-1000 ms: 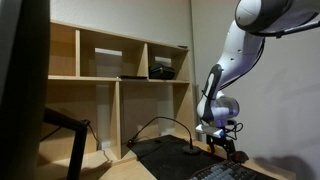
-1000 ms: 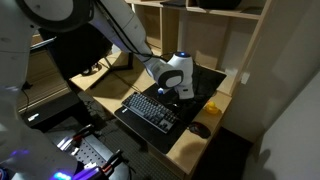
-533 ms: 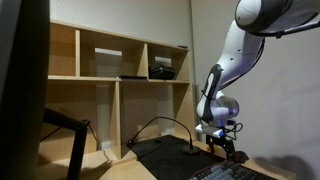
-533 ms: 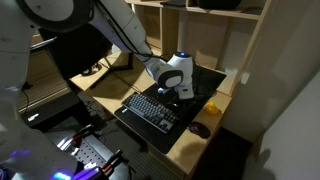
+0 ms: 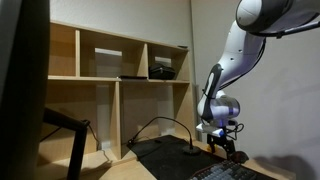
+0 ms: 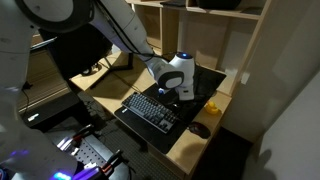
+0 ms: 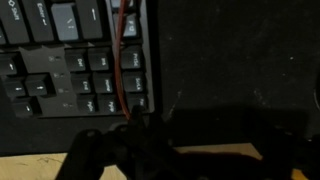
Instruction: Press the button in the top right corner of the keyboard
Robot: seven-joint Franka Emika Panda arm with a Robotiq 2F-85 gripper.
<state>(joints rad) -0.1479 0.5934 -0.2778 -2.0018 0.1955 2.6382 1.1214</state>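
Note:
The dark keyboard [image 6: 148, 110] lies on a black desk mat [image 6: 205, 85]. In the wrist view the keyboard [image 7: 70, 60] fills the upper left, with a thin orange line across its right-hand key column. My gripper [image 6: 171, 94] is down at the keyboard's far end, also seen in an exterior view [image 5: 222, 149]. In the wrist view my gripper [image 7: 198, 142] is very dark. One finger [image 7: 128, 138] is at the keyboard's corner by its right edge, and the other is far off to the right, so the jaws look open and empty.
A small dark mouse [image 6: 200, 130] lies on the wooden desk beside the mat. A small yellow object [image 6: 213, 108] sits at the mat's edge. Wooden shelves [image 5: 120, 70] stand behind, and a black cable [image 5: 160, 125] arcs over the desk.

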